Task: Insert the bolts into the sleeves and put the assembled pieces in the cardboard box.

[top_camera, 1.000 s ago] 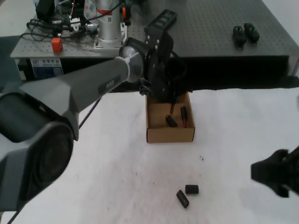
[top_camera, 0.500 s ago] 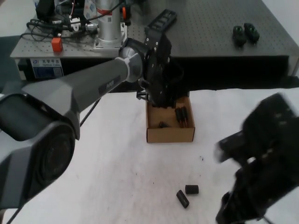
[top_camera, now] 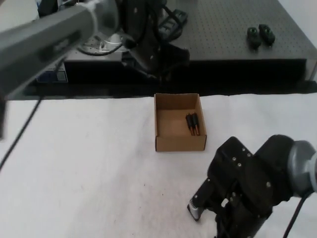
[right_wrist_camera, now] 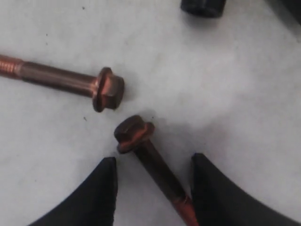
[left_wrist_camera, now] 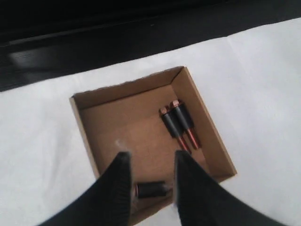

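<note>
Copper bolt [right_wrist_camera: 136, 133] tip cut off, between parted right claw [right_wrist_camera: 153, 162] | left claw [left_wrist_camera: 151, 156] parted, empty, over cardboard box [left_wrist_camera: 211, 136]

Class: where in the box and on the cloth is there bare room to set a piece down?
Free: the box floor along its left wall, away from the two assembled pieces by the right wall; the white cloth left of the box. Crowded: around the right claw, with two bolts and a sleeve.

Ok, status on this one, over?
Left gripper open, empty, above the cardboard box. Right gripper open, straddling a bolt on the cloth. Two assembled pieces side by side in the box. Second bolt lies close by.
</note>
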Controlling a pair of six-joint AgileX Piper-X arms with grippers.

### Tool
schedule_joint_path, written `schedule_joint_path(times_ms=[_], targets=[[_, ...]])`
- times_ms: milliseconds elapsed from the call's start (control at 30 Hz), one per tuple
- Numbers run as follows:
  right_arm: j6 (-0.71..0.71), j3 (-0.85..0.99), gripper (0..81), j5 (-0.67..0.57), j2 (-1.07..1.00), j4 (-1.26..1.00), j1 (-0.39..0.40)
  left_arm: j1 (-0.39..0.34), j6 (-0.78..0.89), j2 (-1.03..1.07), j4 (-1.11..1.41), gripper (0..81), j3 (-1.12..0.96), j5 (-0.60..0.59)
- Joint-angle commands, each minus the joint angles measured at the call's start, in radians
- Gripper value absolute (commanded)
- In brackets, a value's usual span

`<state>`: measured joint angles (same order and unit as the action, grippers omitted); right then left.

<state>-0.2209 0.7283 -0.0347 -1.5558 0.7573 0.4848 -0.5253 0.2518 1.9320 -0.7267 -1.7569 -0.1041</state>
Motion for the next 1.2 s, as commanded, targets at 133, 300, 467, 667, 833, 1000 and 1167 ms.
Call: schedule_joint_path(times_ms=[133,300,467,667,833,1000,1167], targets=[[-0.028,0.013,17.0,0.009,-0.027,-0.072,0.007,0.002,-0.037,-0.160,0.026,23.4,0.262,-0.046],[-0.009,0.008,3.0,0.106,-0.004,-0.070,-0.015,-0.014,-0.082,-0.206,0.026,23.4,0.384,-0.094],[0.055,-0.037,3.0,0.102,0.156,-0.062,-0.095,-0.084,-0.152,-0.206,0.040,23.4,0.422,-0.164],[0.137,-0.094,3.0,0.061,0.441,0.100,-0.226,-0.195,-0.348,-0.161,0.123,23.4,0.410,-0.163],[0.185,-0.126,3.0,0.010,0.696,0.201,-0.315,-0.255,-0.595,-0.066,0.088,23.4,0.331,-0.162],[0.229,-0.136,3.0,-0.036,0.852,0.261,-0.362,-0.288,-0.783,0.056,-0.028,23.4,0.216,-0.136],[0.228,-0.136,3.0,-0.036,0.913,0.319,-0.368,-0.315,-0.889,0.136,-0.114,23.5,0.132,-0.056]])
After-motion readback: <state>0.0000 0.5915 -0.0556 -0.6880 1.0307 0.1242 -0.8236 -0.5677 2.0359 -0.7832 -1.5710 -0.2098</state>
